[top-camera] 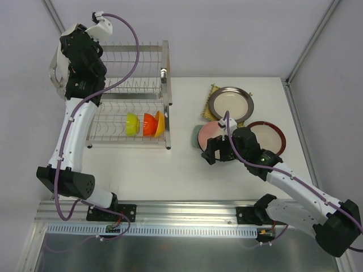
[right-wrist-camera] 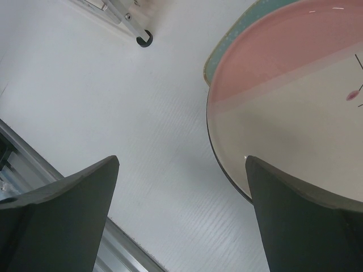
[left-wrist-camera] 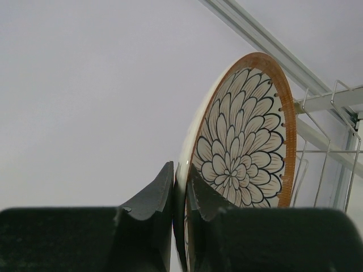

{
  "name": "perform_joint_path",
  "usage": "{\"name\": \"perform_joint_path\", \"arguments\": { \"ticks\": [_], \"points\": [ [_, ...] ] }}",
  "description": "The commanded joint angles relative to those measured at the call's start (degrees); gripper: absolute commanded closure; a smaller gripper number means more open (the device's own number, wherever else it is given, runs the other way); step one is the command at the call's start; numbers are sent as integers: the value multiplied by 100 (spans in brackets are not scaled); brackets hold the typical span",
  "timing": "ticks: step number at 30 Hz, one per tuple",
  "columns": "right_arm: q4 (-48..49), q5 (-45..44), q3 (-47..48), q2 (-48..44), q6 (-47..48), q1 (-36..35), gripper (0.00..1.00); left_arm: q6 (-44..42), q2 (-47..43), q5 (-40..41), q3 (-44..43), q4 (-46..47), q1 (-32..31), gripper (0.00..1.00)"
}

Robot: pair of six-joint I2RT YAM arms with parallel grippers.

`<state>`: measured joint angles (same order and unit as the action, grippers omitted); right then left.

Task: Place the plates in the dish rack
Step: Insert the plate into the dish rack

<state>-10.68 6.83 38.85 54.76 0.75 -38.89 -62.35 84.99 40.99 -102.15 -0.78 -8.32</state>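
Observation:
My left gripper (left-wrist-camera: 180, 167) is shut on the edge of a brown-rimmed petal-pattern plate (left-wrist-camera: 244, 141), held upright beside the wires of the dish rack (left-wrist-camera: 323, 102). From above, that plate (top-camera: 55, 65) shows as a white sliver at the left end of the dish rack (top-camera: 130, 93), mostly hidden by the arm. My right gripper (right-wrist-camera: 181, 161) is open, low over the table at the near-left edge of the pink-and-white plate (right-wrist-camera: 283, 113), which lies on a teal dish (right-wrist-camera: 238, 39). Nothing is between its fingers. On the table lie a dark-rimmed cream plate (top-camera: 229, 103) and a red-rimmed plate (top-camera: 266, 136).
Three small bowls, green (top-camera: 132, 123), orange (top-camera: 149, 123) and yellow (top-camera: 160, 122), stand in the rack's lower tier. A yellow woven square (top-camera: 210, 96) lies under the cream plate. A rack foot (right-wrist-camera: 144, 39) stands to the left of the right gripper.

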Motion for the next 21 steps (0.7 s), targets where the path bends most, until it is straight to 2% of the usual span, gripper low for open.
{"name": "perform_joint_path", "arguments": {
  "ticks": [1, 21],
  "points": [
    [224, -42, 8, -106, 127, -30, 0, 363, -35, 49, -411, 465, -30, 99],
    [277, -85, -9, -89, 136, -39, 0, 847, -70, -144, -639, 165, 14, 98]
  ]
}}
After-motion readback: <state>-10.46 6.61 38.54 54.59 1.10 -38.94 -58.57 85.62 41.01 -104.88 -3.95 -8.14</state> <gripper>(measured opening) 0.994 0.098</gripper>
